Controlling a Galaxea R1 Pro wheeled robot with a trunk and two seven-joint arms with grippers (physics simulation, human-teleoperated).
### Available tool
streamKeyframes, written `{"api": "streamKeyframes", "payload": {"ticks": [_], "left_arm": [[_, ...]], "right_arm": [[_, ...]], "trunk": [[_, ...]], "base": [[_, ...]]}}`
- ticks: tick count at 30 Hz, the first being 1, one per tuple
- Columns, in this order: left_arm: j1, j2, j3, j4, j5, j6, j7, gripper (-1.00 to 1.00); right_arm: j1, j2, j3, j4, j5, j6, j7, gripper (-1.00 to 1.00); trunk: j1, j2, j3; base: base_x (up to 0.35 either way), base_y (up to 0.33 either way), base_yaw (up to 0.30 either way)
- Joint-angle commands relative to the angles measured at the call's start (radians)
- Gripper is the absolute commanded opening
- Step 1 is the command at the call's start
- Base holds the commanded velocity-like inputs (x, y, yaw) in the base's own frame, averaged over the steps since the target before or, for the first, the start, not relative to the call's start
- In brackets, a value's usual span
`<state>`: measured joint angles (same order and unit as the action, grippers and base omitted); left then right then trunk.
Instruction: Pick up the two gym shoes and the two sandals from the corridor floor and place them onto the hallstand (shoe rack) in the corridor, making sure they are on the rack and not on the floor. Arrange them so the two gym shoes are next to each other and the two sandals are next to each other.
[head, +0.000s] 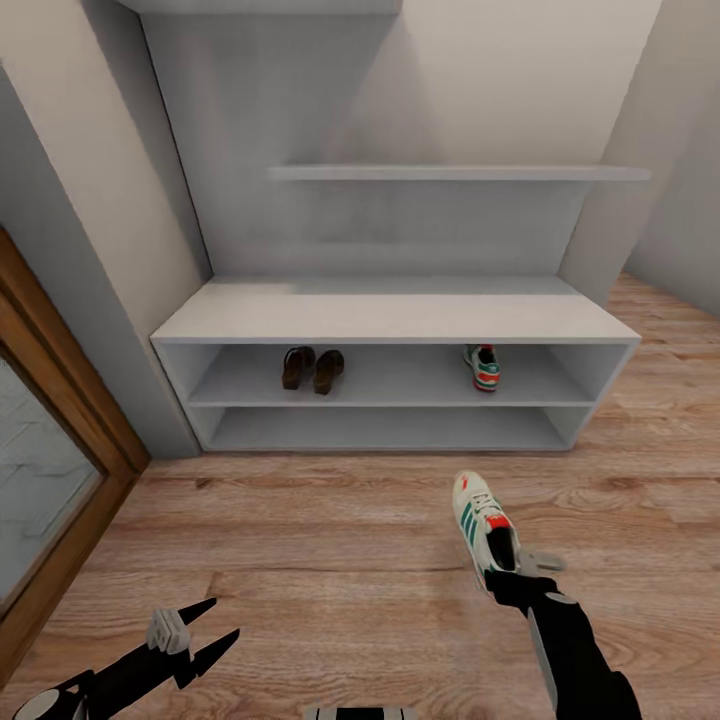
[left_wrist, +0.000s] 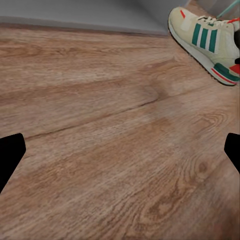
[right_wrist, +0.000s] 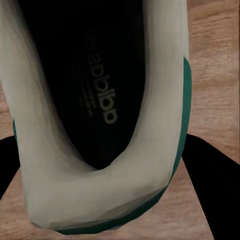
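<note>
- While one sneaker (head: 482, 366) already sits on the upper open shelf of the shoe rack (head: 395, 322), toward its right end, the second sneaker (head: 484, 527) is out over the wood floor (head: 300, 560) in front of the rack, gripped at its heel by the right gripper (head: 522, 580).
- From the right wrist view, the dark fingers (right_wrist: 207, 170) sit on either side of the heel collar, pinching it — a hold at the stiffest part of the shoe, which likely keeps the toe pointing toward the rack for sliding it in.
- Whether the sole is lifted clear of the floor or just touching it cannot be told.
- Both sandals (head: 312, 368) stand side by side on the same shelf, toward its left, so that pair looks finished.
- Space beside the shelved sneaker is free on its left — the sensible spot for the held one, so the pair ends up together.
- Low at the left, the left gripper (head: 200, 635) hangs with its fingers spread, holding nothing; its wrist view looks across bare floor toward the held sneaker.
</note>
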<state>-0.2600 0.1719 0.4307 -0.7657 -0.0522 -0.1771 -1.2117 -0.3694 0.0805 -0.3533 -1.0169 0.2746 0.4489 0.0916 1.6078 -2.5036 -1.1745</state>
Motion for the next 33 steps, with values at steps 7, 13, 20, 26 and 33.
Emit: {"api": "streamKeyframes", "payload": {"ticks": [7, 13, 20, 26, 33], "left_arm": [[-0.001, 0.002, -0.004, -0.001, -0.003, -0.010, -0.008, 1.00], [-0.001, -0.003, -0.005, -0.002, -0.004, -0.010, -0.008, 1.00], [-0.001, -0.005, -0.006, -0.003, -0.003, -0.010, -0.008, 1.00], [0.000, -0.006, -0.020, -0.002, -0.004, -0.011, -0.020, 1.00], [-0.001, -0.006, -0.111, -0.001, -0.006, -0.010, -0.029, 1.00]], "right_arm": [[-0.117, 0.079, 0.150, 0.018, 0.008, 0.007, -0.227, -1.00], [-0.232, 0.094, 0.163, 0.097, 0.006, 0.023, -0.288, -1.00], [-0.276, 0.094, 0.164, 0.119, 0.005, 0.031, -0.296, -1.00], [-0.297, 0.094, 0.165, 0.118, 0.005, 0.032, -0.298, -1.00], [-0.305, 0.094, 0.163, 0.127, 0.006, 0.032, -0.299, -1.00]], "trunk": [[0.000, 0.000, -0.001], [0.000, 0.000, -0.001], [0.000, 0.000, -0.001], [0.000, 0.000, -0.001], [0.000, 0.000, -0.001]], "base": [[0.000, 0.000, 0.000], [0.000, 0.000, 0.000], [0.000, 0.000, 0.000], [0.000, 0.000, 0.000], [0.000, 0.000, 0.000]]}}
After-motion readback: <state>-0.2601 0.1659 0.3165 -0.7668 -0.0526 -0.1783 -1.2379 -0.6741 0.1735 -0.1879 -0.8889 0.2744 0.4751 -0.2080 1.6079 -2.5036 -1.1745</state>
